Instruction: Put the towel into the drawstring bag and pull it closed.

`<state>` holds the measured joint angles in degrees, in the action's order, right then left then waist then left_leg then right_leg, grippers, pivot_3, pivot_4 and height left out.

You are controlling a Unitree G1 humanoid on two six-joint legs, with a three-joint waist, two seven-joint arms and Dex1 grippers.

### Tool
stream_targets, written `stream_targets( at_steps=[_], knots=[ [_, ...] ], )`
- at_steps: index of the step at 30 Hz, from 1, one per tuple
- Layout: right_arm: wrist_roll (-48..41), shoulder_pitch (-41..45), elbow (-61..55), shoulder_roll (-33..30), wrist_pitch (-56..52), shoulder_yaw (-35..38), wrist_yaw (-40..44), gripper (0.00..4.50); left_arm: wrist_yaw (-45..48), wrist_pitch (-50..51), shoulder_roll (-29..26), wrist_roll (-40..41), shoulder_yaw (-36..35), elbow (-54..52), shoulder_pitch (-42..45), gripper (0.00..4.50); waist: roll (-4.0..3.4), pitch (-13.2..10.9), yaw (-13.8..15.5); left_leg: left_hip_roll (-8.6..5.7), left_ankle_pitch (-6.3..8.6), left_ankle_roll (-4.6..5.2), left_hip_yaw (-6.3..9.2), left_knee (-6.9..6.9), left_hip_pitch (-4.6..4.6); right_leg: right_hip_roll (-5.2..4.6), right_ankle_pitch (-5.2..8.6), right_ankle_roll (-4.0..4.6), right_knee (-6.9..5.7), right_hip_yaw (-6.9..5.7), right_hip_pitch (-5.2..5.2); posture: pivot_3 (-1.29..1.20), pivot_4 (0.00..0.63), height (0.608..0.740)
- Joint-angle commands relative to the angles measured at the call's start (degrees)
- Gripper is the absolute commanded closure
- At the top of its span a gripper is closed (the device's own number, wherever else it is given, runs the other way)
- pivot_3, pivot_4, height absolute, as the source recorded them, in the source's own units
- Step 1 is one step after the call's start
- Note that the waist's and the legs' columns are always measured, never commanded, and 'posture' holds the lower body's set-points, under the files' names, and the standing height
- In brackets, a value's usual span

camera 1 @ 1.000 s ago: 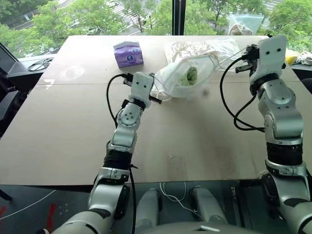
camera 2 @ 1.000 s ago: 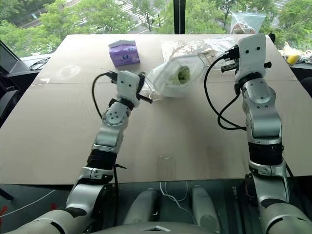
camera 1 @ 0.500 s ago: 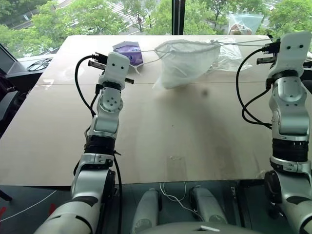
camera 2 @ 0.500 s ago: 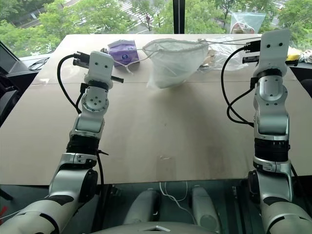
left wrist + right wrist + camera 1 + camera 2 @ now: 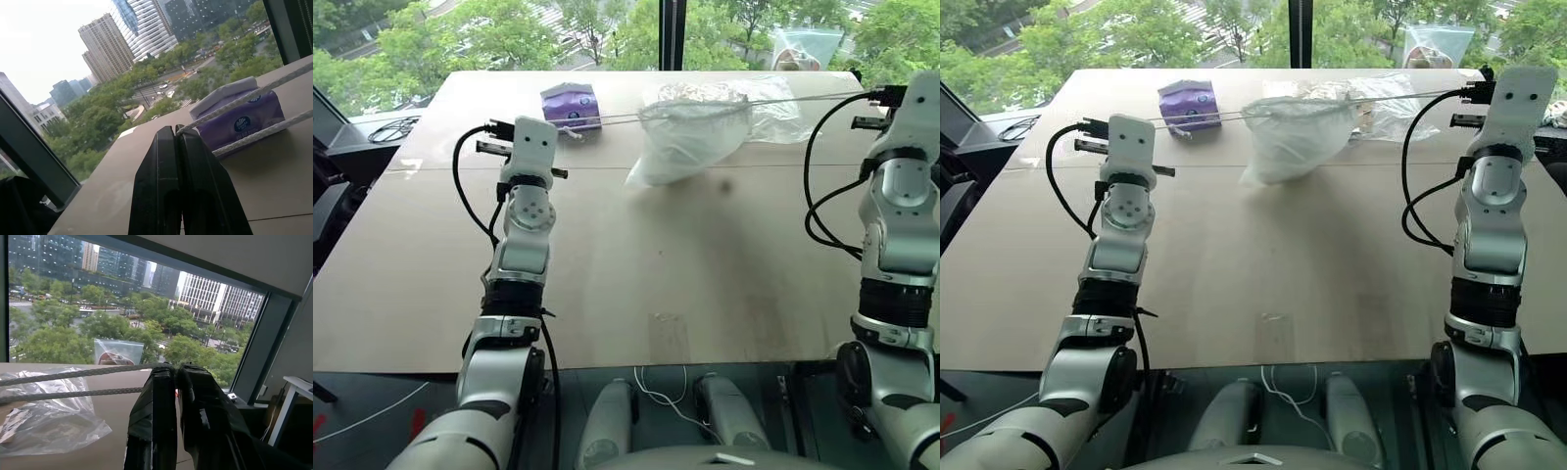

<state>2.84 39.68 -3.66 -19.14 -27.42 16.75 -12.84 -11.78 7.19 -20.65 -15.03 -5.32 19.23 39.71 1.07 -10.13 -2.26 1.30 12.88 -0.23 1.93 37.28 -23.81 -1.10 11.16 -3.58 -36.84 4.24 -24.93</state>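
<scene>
we judge the task near its end — the towel is inside, unseen, and the mouth looks almost cinched. largest first: one table [image 5: 607,255]; one bag [image 5: 690,137], hanging between the arms, its lower end on the table; one clear plastic bag [image 5: 773,103]; one tissue pack [image 5: 571,105]. two cords [image 5: 244,115] run taut — left gripper [image 5: 175,134] and right gripper [image 5: 175,372] each clamped on them.
</scene>
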Motion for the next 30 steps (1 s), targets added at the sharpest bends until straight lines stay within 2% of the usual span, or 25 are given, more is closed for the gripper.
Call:
stream_targets(
  at_steps=[1, 12, 21, 30],
  knots=[
    [-1.27, 0.5, -2.75, 0.78, -0.47, 7.09, -5.17, 4.5, -2.89, 2.1, -1.76, 0.7, -4.45, -1.22, -0.86, 4.48, 0.0, 0.0, -0.01, 0.0, 0.0, 0.0, 0.0, 0.0, 0.0, 0.0, 0.0, 0.0, 0.0, 0.0, 0.0, 0.0, 0.15, 0.74],
    [-5.64, 0.56, -3.53, 4.11, -0.56, 15.75, -15.34, 4.5, -5.98, 3.18, -3.68, 0.7, -5.67, 0.07, -0.92, 4.48, 0.0, 0.0, -0.03, 0.0, 0.0, 0.0, 0.0, 0.0, 0.0, 0.0, 0.0, 0.0, -0.01, 0.0, 0.0, 0.0, 0.15, 0.74],
    [-13.03, 0.2, -4.2, 8.91, -0.31, 25.68, -26.91, 4.5, -12.19, 8.51, -2.6, 2.55, -8.79, 0.8, -1.19, 4.48, 0.0, 0.0, -0.06, 0.0, 0.0, 0.0, 0.01, 0.0, 0.0, -0.01, 0.0, 0.0, -0.02, 0.0, 0.0, 0.0, 0.15, 0.74],
    [-17.95, -1.15, -3.78, 10.91, 1.48, 29.19, -35.79, 4.5, -21.57, 14.73, -4.27, -0.03, -8.92, 2.61, -0.4, 4.48, 0.0, 0.0, -0.21, 0.0, 0.0, 0.0, 0.0, 0.0, 0.02, 0.0, 0.0, 0.0, -0.03, 0.01, 0.0, 0.0, 0.15, 0.74]
  ],
)
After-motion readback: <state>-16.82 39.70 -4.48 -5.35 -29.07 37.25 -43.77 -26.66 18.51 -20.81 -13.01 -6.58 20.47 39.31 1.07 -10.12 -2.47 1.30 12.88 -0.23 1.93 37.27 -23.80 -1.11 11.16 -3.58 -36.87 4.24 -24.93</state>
